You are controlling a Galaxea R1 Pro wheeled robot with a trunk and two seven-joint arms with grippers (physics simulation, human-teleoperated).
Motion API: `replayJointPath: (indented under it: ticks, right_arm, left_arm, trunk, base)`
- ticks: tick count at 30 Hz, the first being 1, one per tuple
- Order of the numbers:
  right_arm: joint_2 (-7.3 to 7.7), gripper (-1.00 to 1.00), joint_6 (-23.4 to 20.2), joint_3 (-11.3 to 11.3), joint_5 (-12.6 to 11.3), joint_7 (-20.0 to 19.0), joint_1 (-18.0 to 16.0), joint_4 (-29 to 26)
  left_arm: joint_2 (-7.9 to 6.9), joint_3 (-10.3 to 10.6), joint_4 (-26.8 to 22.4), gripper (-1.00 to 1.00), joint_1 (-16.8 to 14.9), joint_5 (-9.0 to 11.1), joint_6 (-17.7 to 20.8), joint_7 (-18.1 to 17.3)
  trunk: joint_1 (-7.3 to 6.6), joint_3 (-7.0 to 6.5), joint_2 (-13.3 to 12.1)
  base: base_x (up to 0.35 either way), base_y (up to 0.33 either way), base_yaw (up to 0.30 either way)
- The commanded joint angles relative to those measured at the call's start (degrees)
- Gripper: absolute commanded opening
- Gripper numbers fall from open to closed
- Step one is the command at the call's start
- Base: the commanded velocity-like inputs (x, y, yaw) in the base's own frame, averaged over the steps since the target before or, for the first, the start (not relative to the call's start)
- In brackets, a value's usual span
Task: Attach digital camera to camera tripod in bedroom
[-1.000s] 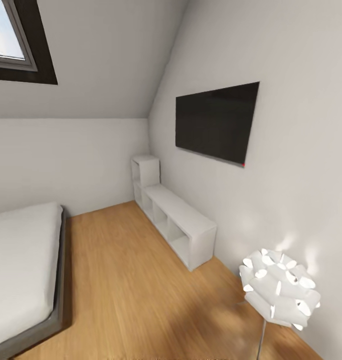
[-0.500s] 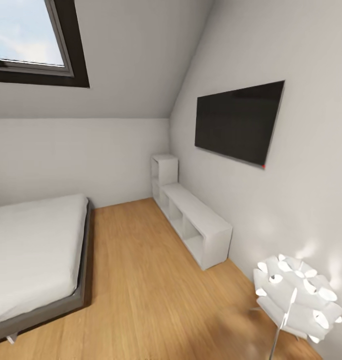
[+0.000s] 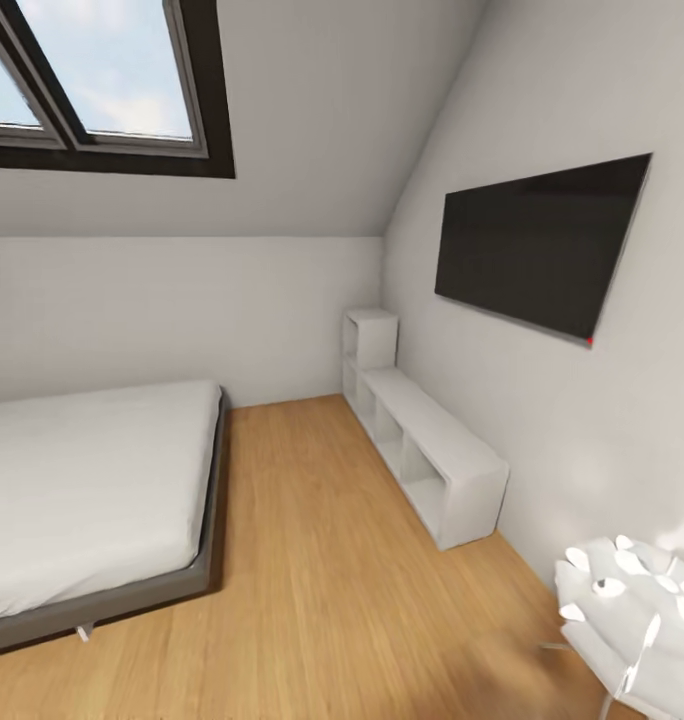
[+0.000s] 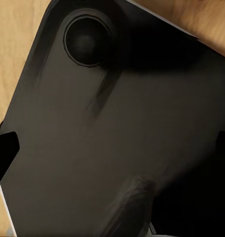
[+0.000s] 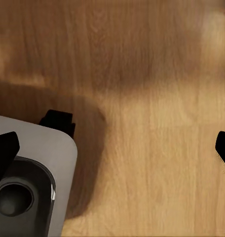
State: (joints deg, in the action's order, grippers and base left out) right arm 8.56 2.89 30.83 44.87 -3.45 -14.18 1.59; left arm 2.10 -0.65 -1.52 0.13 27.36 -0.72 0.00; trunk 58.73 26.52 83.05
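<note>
- 1 bed (image 3: pixel 92 490) lies at 9 o'clock, white shelf unit (image 3: pixel 422 440) at 4 o'clock, wall TV (image 3: pixel 542 245) above it.
- Both grippers' fingers (image 5: pixel 5 150) stand spread, holding nothing.

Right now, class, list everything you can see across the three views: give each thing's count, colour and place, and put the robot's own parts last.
Bed: one, white mattress on grey frame, left on the floor.
Skylight window: one, dark frame, in the sloped ceiling, upper left.
Television: one, black, on the right wall.
Shelf unit: one, white, along the right wall.
Ball lamp: one, white, lower right corner.
Floor: light wood.
Robot base: dark, with grey edge, below both wrists.
Left gripper: black fingertips apart.
Right gripper: black fingertips apart, over the floor.
</note>
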Motion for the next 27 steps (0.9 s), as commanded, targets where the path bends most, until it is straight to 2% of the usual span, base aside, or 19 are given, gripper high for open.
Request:
replayJointPath:
  ticks: [1, 8, 14, 27]
  right_arm:
    - [0.05, 1.00, 0.27, 0.45, 0.31, -0.06, -0.06, 0.17]
    - [0.05, 1.00, 0.27, 0.41, 0.31, -0.06, -0.06, 0.17]
    - [0.04, 1.00, 0.27, 0.40, 0.31, -0.06, -0.06, 0.17]
    - [-0.03, 1.00, 0.27, 0.38, 0.36, -0.06, -0.06, 0.17]
  left_arm:
    - [0.03, -0.05, -0.07, 1.00, 0.00, 0.21, -0.08, 0.00]
    - [0.17, 0.00, -0.07, 1.00, 0.01, 0.17, -0.08, 0.00]
    - [0.18, 0.08, -0.07, 1.00, 0.00, 0.15, -0.08, -0.04]
    - [0.13, 0.16, -0.07, 1.00, 0.00, 0.08, -0.08, -0.09]
  trunk:
    - [0.00, 0.05, 0.03]
    - [0.00, 0.05, 0.03]
    - [0.00, 0.05, 0.03]
    - [0.00, 0.05, 0.03]
  base:
    - [0.000, 0.000, 0.277]
    - [0.000, -0.015, 0.277]
    - [0.022, -0.176, 0.277]
    - [0.200, -0.156, 0.277]
